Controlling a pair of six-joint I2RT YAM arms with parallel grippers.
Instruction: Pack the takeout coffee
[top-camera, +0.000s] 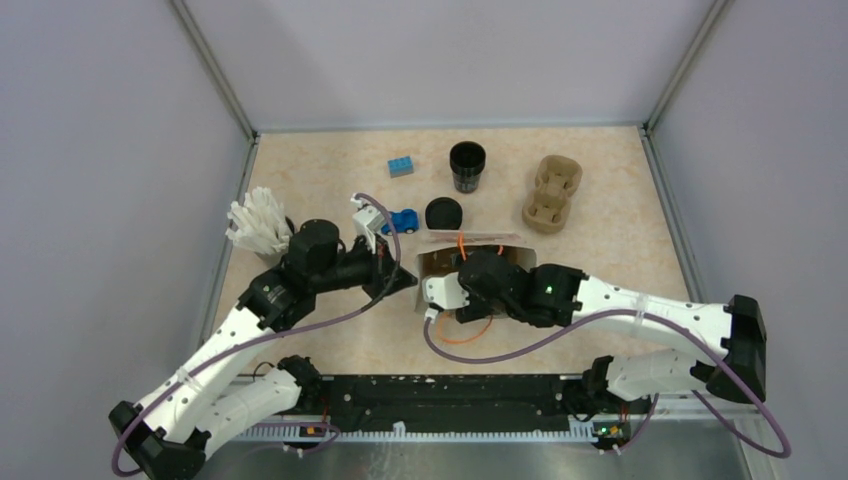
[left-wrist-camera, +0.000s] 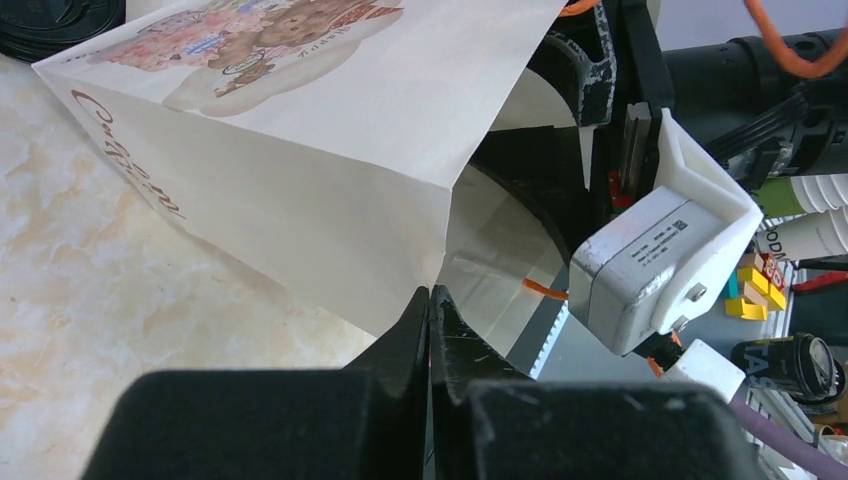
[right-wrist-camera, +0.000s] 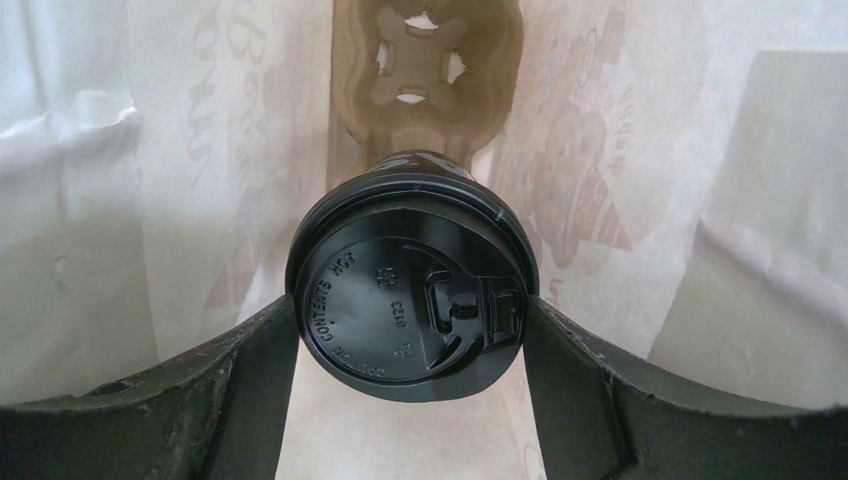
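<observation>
Coffee cup (right-wrist-camera: 412, 290): black, lidded, embossed sip-tab lid, inside paper bag (right-wrist-camera: 700, 200).

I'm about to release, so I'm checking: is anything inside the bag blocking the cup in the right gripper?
Nothing visible does. The right gripper holds the lidded cup inside the bag, with paper walls around it and a pulp cup carrier partly visible behind it. The spot directly behind the cup is hidden by the cup itself.
</observation>
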